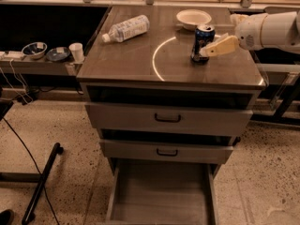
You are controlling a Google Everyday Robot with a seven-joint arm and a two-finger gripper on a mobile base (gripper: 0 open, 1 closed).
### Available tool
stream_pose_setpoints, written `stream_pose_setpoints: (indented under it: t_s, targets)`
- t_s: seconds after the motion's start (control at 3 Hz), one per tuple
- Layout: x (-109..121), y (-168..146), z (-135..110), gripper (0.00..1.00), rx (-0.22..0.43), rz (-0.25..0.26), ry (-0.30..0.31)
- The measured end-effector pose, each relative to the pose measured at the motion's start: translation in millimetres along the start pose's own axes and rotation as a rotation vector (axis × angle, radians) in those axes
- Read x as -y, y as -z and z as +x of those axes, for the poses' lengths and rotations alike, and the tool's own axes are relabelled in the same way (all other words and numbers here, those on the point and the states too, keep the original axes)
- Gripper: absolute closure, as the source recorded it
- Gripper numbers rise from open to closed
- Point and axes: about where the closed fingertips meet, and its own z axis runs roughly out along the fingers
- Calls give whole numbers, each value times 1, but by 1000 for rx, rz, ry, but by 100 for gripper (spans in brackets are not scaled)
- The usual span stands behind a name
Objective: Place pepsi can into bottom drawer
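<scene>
The pepsi can (200, 37), dark blue with a silver top, stands upright on the right side of the cabinet top (136, 55). My gripper (207, 48) comes in from the right on a white arm and is open at the can. Its near tan finger (220, 46) lies along the can's right front side; the far finger shows just right of the can. The can still rests on the top. The bottom drawer (159, 196) is pulled out at the cabinet's foot, a shallow grey tray with nothing in it.
A clear plastic bottle (127, 28) lies on its side at the back left of the top. A white bowl (193, 18) sits just behind the can. Two upper drawers (168, 118) are shut. A side shelf at the left holds bowls (34, 48) and a cup (76, 51).
</scene>
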Motion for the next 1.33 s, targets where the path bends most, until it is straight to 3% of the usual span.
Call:
stream_pose_setpoints:
  t_s: [0.33, 1.0, 1.33]
  targets:
    - [-3, -20, 4, 0, 41, -22, -56]
    - [-12, -49, -13, 42, 136, -79, -105]
    - [-18, -58, -21, 66, 122, -114, -99]
